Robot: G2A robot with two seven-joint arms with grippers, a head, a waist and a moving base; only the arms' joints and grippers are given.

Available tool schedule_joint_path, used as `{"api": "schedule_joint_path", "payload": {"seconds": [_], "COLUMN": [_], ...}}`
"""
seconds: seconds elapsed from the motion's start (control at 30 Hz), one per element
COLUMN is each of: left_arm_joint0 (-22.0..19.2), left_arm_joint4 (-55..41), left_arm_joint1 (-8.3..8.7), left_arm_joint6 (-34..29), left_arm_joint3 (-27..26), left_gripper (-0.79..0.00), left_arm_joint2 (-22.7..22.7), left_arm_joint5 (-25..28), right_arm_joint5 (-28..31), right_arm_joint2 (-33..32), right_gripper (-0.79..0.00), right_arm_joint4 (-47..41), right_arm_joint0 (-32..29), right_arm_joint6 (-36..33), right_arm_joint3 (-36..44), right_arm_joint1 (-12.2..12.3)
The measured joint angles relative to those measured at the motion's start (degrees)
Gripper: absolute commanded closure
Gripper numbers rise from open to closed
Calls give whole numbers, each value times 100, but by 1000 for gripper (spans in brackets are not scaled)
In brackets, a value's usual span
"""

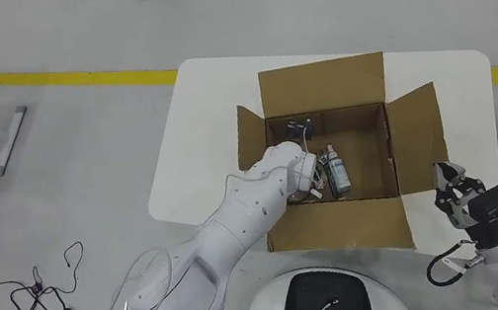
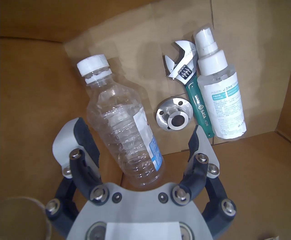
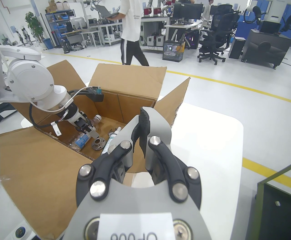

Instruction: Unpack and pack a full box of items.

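Cardboard box (image 1: 342,226) | left gripper (image 2: 139,131) open astride plastic bottle (image 2: 118,118) | right gripper (image 3: 145,118) closed beside box

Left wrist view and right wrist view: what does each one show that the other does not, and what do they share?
Left wrist view alone: the green handle of the wrench, lying between the metal flange and the spray bottle. Right wrist view alone: the right gripper, shut on nothing, the white table and the box from outside, flaps open. Both: the box floor, the water bottle, the metal flange, the spray bottle and the left gripper, open with a finger on each side of the water bottle.
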State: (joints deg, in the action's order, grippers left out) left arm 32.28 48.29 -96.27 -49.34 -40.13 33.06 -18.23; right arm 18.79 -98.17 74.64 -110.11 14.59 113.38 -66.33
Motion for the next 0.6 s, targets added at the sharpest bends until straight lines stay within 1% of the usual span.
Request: {"api": "schedule_joint_path", "payload": {"seconds": [0.1, 0.2, 0.33, 0.43, 0.47, 0.5, 0.53, 0.57, 0.6], "left_arm_joint0": [-41, -86, -133, -165, -179, -193, -205, -219, -228], "left_arm_joint4": [-53, -90, -103, -88, -82, -75, -66, -59, -57], "left_arm_joint1": [-81, -156, -253, -322, -349, -368, -387, -411, -427], "left_arm_joint6": [84, 159, 227, 250, 259, 271, 288, 312, 329], "left_arm_joint3": [211, 412, 625, 797, 859, 901, 940, 988, 1023], "left_gripper": [-770, -785, -785, -723, -674, -597, -483, -428, -391], "left_arm_joint2": [-2, -4, -23, -45, -53, -57, -61, -62, -62], "left_arm_joint5": [8, 40, 65, 84, 100, 109, 114, 120, 120], "right_arm_joint5": [0, 0, 0, 0, 0, 0, 0, 0, 0], "right_arm_joint2": [0, 0, 0, 0, 0, 0, 0, 0, 0], "right_gripper": [0, 0, 0, 0, 0, 0, 0, 0, 0], "right_arm_joint4": [0, 0, 0, 0, 0, 0, 0, 0, 0], "right_arm_joint0": [0, 0, 0, 0, 0, 0, 0, 0, 0], "right_arm_joint6": [0, 0, 0, 0, 0, 0, 0, 0, 0], "right_arm_joint3": [0, 0, 0, 0, 0, 0, 0, 0, 0], "right_arm_joint1": [0, 0, 0, 0, 0, 0, 0, 0, 0]}}
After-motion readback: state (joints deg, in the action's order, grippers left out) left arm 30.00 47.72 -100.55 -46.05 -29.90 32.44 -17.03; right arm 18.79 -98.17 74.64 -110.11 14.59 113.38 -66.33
